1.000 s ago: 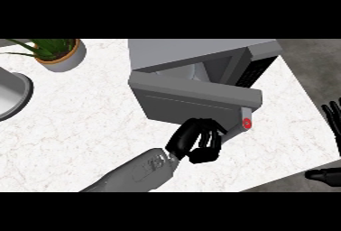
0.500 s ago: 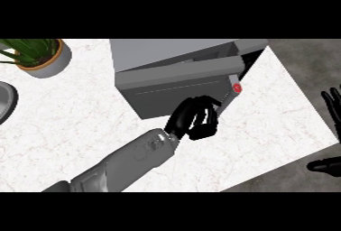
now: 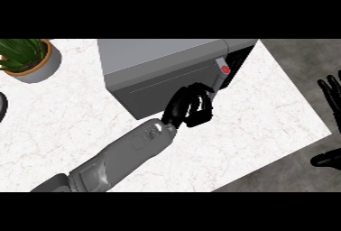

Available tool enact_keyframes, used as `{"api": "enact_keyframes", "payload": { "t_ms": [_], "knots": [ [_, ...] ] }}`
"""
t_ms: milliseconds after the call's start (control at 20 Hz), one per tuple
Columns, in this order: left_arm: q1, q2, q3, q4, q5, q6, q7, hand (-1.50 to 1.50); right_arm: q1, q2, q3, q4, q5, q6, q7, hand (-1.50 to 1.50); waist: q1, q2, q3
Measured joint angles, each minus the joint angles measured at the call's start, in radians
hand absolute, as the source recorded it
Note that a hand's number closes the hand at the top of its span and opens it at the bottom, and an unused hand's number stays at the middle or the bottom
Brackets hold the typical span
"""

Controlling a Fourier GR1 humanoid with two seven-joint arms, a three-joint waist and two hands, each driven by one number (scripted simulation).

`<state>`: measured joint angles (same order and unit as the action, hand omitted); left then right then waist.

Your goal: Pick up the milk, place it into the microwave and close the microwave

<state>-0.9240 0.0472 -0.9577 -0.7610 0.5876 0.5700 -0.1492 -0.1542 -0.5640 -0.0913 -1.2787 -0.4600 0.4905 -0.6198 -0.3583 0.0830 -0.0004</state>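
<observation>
The left robot hand [image 3: 190, 107], fingers curled and holding nothing, lies against the right end of the microwave [image 3: 160, 63] door. The milk cannot be seen. The right robot hand [image 3: 331, 97] rests open, well right of the microwave.

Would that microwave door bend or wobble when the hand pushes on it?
Probably stiff: the microwave door is a flat grey slab, unbent where the left hand meets it. The boxy microwave looks heavy, unlikely to slide.

Plant [image 3: 24, 53] left of microwave [image 3: 160, 61] (both on counter [image 3: 66, 119]) — apart.
</observation>
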Motion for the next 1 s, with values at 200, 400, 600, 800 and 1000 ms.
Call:
{"api": "enact_keyframes", "payload": {
  "t_ms": [200, 400, 600, 800, 1000],
  "knots": [
    [-0.049, -0.009, 0.010, -0.006, 0.017, 0.010, -0.012, 1.50, -0.019, -0.009, 0.021, -0.019, -0.024, 0.033, 0.030, -1.50, -0.018, 0.000, 0.001],
    [-0.073, -0.013, 0.013, 0.004, 0.038, 0.015, -0.015, 1.50, -0.038, -0.019, 0.044, -0.041, -0.043, 0.061, 0.063, -1.50, -0.028, 0.006, 0.002],
    [-0.073, -0.012, 0.010, 0.005, 0.060, 0.029, -0.020, 1.50, -0.061, -0.045, 0.073, -0.078, -0.039, 0.094, 0.090, 1.50, -0.032, 0.005, 0.002],
    [-0.076, -0.013, 0.008, 0.010, 0.082, 0.036, -0.022, 1.50, -0.092, -0.070, 0.119, -0.148, -0.030, 0.137, 0.115, 1.50, -0.034, 0.002, 0.002],
    [-0.075, -0.009, 0.004, 0.011, 0.101, 0.048, -0.025, 1.50, -0.110, -0.082, 0.161, -0.212, -0.032, 0.161, 0.144, 1.50, -0.043, -0.002, 0.003]
  ]
}}
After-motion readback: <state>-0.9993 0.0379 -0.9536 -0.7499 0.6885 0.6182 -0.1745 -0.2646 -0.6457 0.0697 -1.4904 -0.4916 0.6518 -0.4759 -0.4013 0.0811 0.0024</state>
